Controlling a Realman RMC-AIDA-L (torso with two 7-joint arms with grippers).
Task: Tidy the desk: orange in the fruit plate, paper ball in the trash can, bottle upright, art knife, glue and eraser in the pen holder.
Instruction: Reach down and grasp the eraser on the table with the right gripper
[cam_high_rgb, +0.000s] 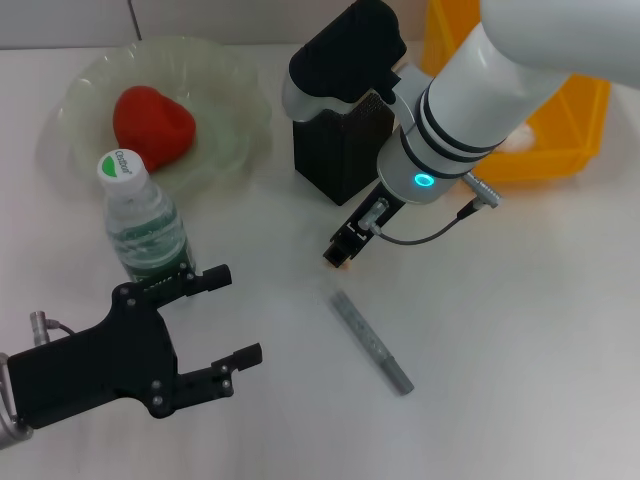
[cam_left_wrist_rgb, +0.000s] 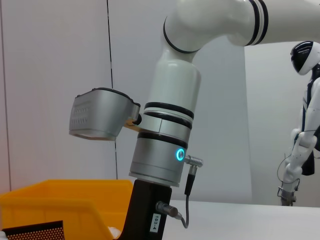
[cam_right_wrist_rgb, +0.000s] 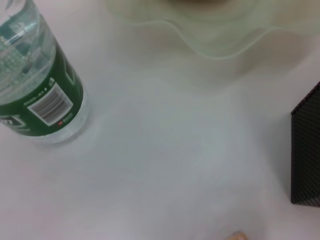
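the bottle stands upright at the left of the table, and a red fruit, not orange in colour, lies in the fruit plate at the far left. the grey art knife lies on the table near the middle, not yet in the black pen holder. i see no glue or eraser lying out. my left gripper hovers near the bottle, fingers spread and empty. my right gripper hangs just near of the pen holder; whether it grips anything i cannot tell.
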